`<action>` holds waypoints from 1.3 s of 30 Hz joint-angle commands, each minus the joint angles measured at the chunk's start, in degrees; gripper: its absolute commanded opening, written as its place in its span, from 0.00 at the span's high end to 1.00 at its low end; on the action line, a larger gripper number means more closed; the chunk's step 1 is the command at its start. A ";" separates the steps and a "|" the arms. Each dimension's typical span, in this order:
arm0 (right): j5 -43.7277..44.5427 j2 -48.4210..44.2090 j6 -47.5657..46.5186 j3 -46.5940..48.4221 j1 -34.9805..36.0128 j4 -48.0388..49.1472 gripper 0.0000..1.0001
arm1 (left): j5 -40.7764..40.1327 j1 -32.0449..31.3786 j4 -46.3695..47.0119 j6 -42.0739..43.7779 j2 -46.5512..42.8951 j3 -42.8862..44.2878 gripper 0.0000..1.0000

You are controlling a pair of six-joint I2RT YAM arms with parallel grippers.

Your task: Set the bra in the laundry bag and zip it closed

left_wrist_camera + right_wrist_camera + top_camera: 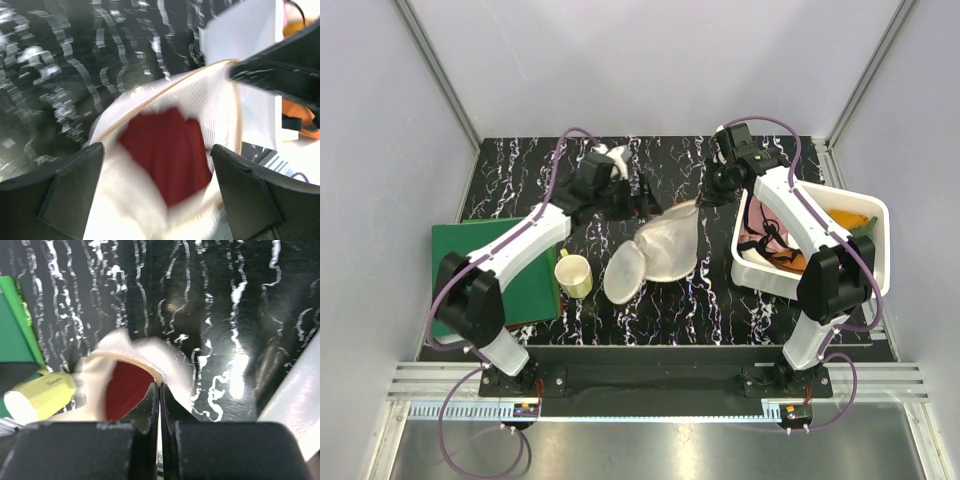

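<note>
My left gripper (159, 167) stands wide open and holds nothing. Between its jaws I see the dark red fabric bra (165, 155), which lies inside the round cream-white mesh laundry bag (665, 250). My right gripper (159, 390) is closed on the bag's rim at 1 o'clock. The white plastic tub (765, 278) is near at 3 o'clock and the small cream-yellow cup (574, 275) at 9. The black marbled table (670, 315) shows bare at 12 and 6.

No legible brand, label or number appears in any view. A short line of dark script runs along the side of the cream-yellow cup (40, 396) (at about eight o'clock in the right wrist view), too blurred to read.
</note>
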 commanded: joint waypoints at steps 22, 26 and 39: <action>0.86 -0.20 -5.57 0.88 -3.13 3.10 1.00 | -17.98 -0.86 -2.60 -5.41 3.30 -11.75 0.36; 0.43 -0.46 -5.49 0.62 -3.13 2.92 1.00 | -27.14 -2.88 -4.97 -8.83 2.68 -12.46 0.34; -0.98 -1.26 -4.70 -0.79 -3.13 3.80 1.00 | -20.40 2.30 -5.94 -10.34 9.52 -10.62 0.42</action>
